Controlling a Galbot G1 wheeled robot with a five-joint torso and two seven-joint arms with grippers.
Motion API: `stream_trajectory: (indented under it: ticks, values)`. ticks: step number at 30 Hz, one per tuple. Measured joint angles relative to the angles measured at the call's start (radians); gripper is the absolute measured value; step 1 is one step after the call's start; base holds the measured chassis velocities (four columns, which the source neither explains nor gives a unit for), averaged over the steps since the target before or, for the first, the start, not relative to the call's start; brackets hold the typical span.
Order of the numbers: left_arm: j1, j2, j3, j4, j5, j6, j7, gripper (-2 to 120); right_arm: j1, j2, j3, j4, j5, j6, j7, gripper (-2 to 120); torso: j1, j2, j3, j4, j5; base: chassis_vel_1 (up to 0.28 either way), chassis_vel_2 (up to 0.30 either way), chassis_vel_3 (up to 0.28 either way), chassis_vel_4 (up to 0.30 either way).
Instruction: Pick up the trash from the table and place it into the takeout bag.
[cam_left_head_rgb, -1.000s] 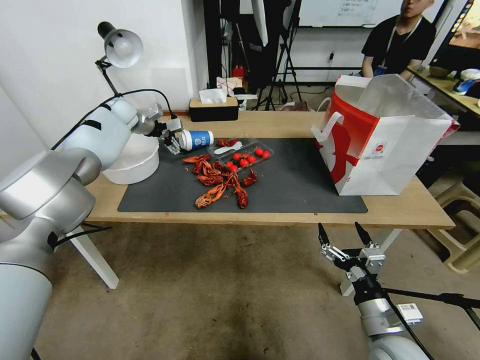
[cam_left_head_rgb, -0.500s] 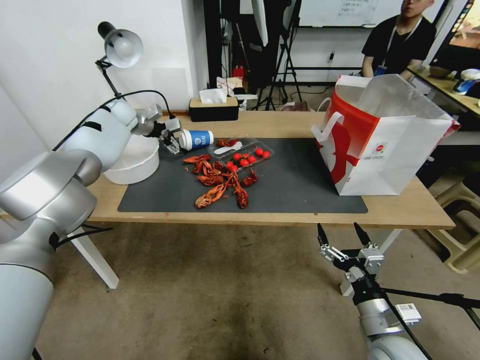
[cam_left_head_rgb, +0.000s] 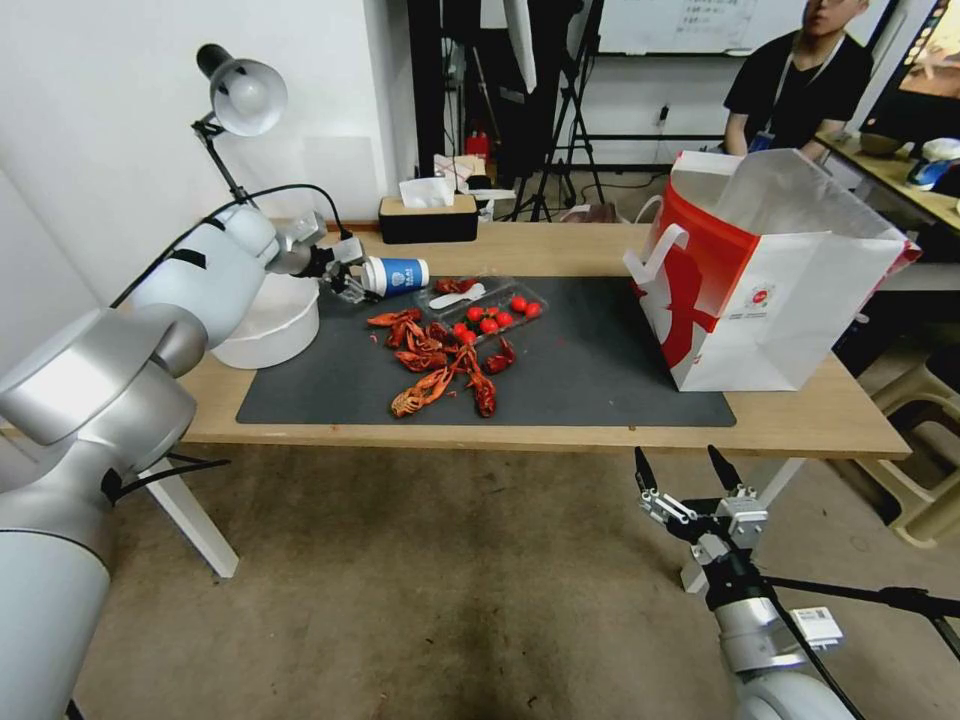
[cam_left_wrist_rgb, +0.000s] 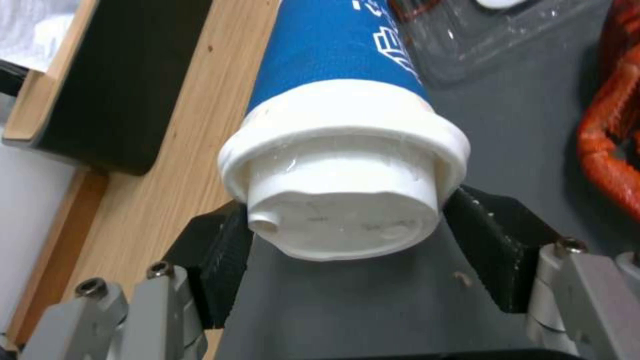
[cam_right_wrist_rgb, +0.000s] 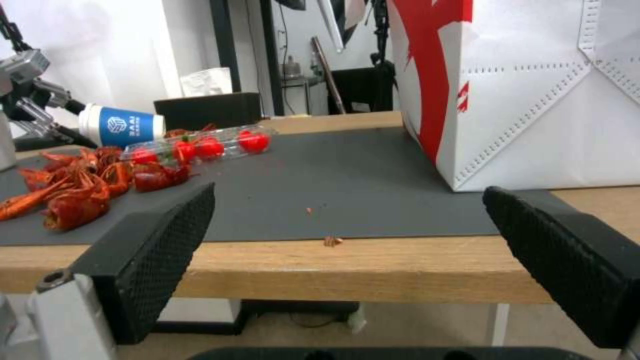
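Now the blue-and-white paper cup (cam_left_head_rgb: 393, 276) lies about where it did a second ago, gripped on its side by the left claw (cam_left_head_rgb: 350, 283). From the left wrist view the two black pads sit on either side of the white lid (cam_left_wrist_rgb: 343, 207), clamped at the lid end, with the blue sleeve pointing away over the dark grey mat (cam_left_head_rgb: 600, 360). The grip has only just closed and the grasp is holding, so the lift for the carry across to the takeout bag (cam_left_head_rgb: 770, 280) looks like the step in hand.

The bag stands upright at the right end of the counter, well apart from the cup, mouth open upward. Left on the mat are the red crayfish shells (cam_left_head_rgb: 440, 365) and a clear plastic tray of cherry tomatoes (cam_left_head_rgb: 485, 305), just beside where the cup lies.

The right claw (cam_left_head_rgb: 690, 470) waits below the counter's front edge with its fingers spread wide, holding nothing, and has not shifted.
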Motion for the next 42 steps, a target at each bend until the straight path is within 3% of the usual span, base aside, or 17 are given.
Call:
stream_trajectory:
  ticks: [13, 21, 27, 32, 38, 41, 42]
  values:
    - [-0.022, 0.018, -0.048, -0.061, -0.053, -0.039, 0.032, 66, 0.005, -0.001, -0.002, 0.001, -0.001, -0.001, 0.001, 100, 0.0, 0.0, 0.0, 0.0001, 0.0005, 0.0, 0.0, 0.0, 0.0]
    - [-0.057, 0.016, -0.093, -0.123, -0.161, -0.059, 0.077, 65, 0.007, -0.001, -0.004, 0.002, -0.001, -0.003, 0.001, 100, 0.0, 0.0, 0.0, 0.0, 0.0004, 0.0, 0.0, 0.0, 0.0]
    - [-0.057, 0.025, -0.04, -0.309, -0.309, -0.02, 0.096, 65, 0.012, -0.001, -0.004, 0.003, -0.002, -0.007, 0.004, 100, 0.0, 0.0, 0.0, 0.0003, 0.0003, 0.0, 0.0, 0.0, 0.0]
    - [-0.075, -0.026, -0.011, -0.397, -0.411, 0.022, 0.087, 65, 0.015, 0.001, -0.006, 0.008, -0.007, -0.012, 0.008, 100, 0.0, 0.0, 0.0, -0.0005, 0.0007, 0.0, 0.0, 0.0, 0.0]
    - [-0.114, -0.094, 0.0, -0.418, -0.458, 0.044, 0.076, 65, 0.006, 0.002, 0.0, 0.011, -0.007, -0.012, 0.009, 100, 0.0, 0.0, 0.0, 0.0004, 0.0005, 0.0, 0.0, 0.0, 0.0]
    - [-0.148, -0.176, -0.01, -0.391, -0.459, 0.046, 0.072, 65, 0.003, 0.004, 0.005, 0.013, -0.007, -0.011, 0.009, 100, 0.0, 0.0, 0.0, 0.0002, 0.0006, 0.0, 0.0, 0.0, 0.0]
    - [-0.148, -0.176, -0.01, -0.391, -0.459, 0.046, 0.072, 65, 0.003, 0.004, 0.005, 0.013, -0.007, -0.011, 0.009, 100, 0.0, 0.0, 0.0, 0.0002, 0.0006, 0.0, 0.0, 0.0, 0.0]
